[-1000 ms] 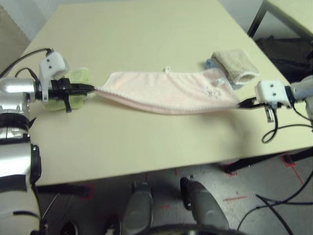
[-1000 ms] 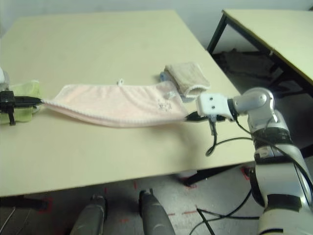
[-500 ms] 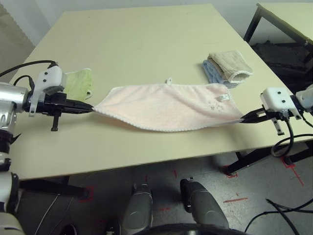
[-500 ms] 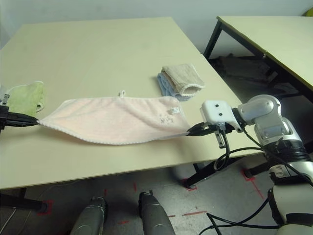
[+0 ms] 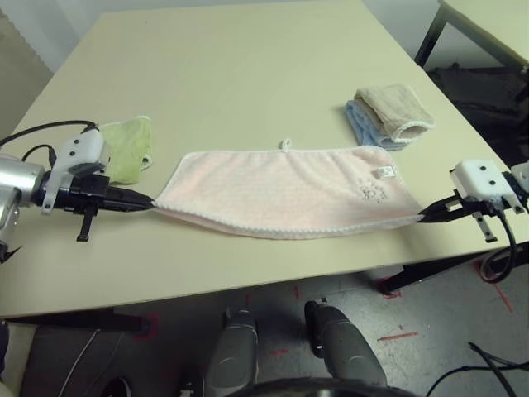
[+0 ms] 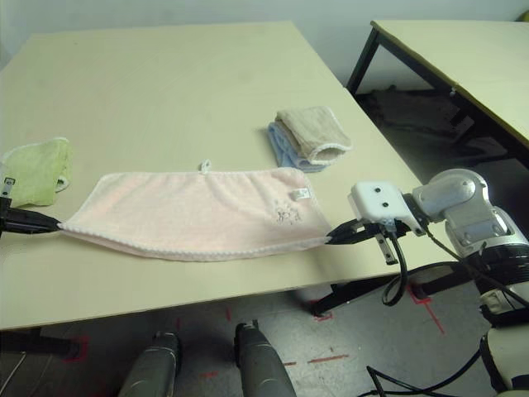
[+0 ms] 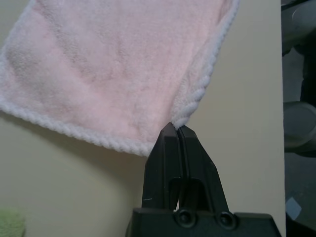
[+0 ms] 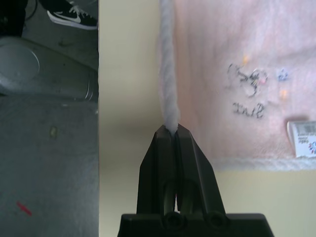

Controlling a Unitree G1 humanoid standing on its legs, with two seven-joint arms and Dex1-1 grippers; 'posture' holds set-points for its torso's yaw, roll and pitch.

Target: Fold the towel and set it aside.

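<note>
Across the surface [image 5: 248, 66], the towel [image 5: 285, 190] stretches between left gripper [image 5: 149, 201] and right gripper [image 5: 422, 218], each clamped on a corner.

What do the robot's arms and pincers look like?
Shiny silver forearms end in white boxy wrist blocks. The left pincer and the right pincer each have two slim, pointed black fingers. Loose black cables loop from both wrists.

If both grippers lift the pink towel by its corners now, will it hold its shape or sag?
Probably sag: the towel is soft terry, in a single layer, and its near edge bows between the left gripper and the right gripper. It looks light, as thin corner pinches at the scalloped edging suffice. Slipping seems unlikely, since both pairs of jaws are shut tight on that edging.
</note>
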